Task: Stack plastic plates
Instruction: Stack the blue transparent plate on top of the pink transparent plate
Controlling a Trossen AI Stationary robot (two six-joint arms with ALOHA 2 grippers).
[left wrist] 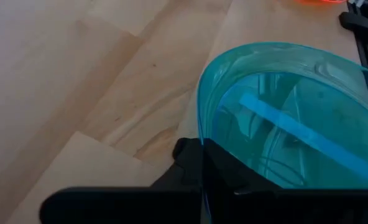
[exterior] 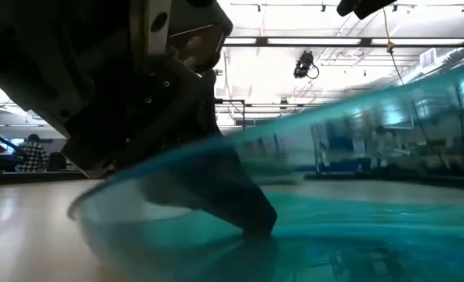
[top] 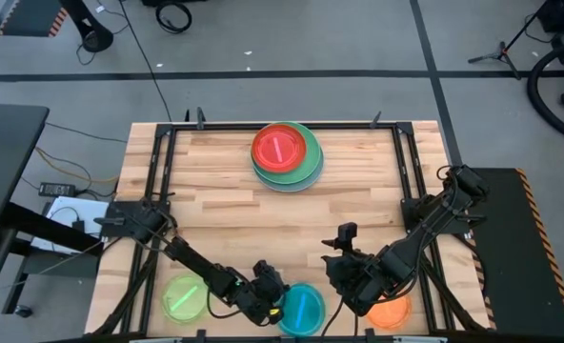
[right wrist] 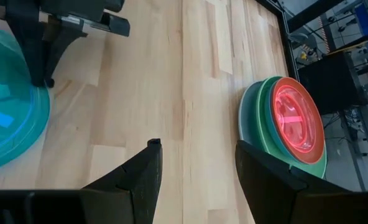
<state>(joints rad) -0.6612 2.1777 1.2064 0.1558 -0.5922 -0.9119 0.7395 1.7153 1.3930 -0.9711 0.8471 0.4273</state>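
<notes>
High view shows you a stack [top: 287, 157] at the far middle of the worktop [top: 215, 205]: a red plate [top: 280, 148] on top, with green and pale blue rims showing beneath it. How many plates lie in that stack you cannot count from here; the right wrist view shows at least three rims. Three small plates are not yet stacked and sit along the near edge: a lime plate [top: 185, 297] to the left, a cyan plate [top: 302, 308] in the middle, and an orange plate [top: 391, 310] to the right.

Your left tool [top: 271, 303] is at the cyan plate's left rim. In the left wrist view one finger [left wrist: 190, 163] lies outside the rim and the plate [left wrist: 289, 130] fills the view beyond, so the tool appears to be pinching the rim. The low view shows that plate tilted, one side raised off the wood, with a dark finger [exterior: 216, 188] on it.

Your right tool [right wrist: 196, 168] hovers near the orange plate, fingers spread with nothing between them.

Judging by this, the larger plates are done and the three small ones remain; the cyan one is in hand. Nothing but other plates sits in any plate.
</notes>
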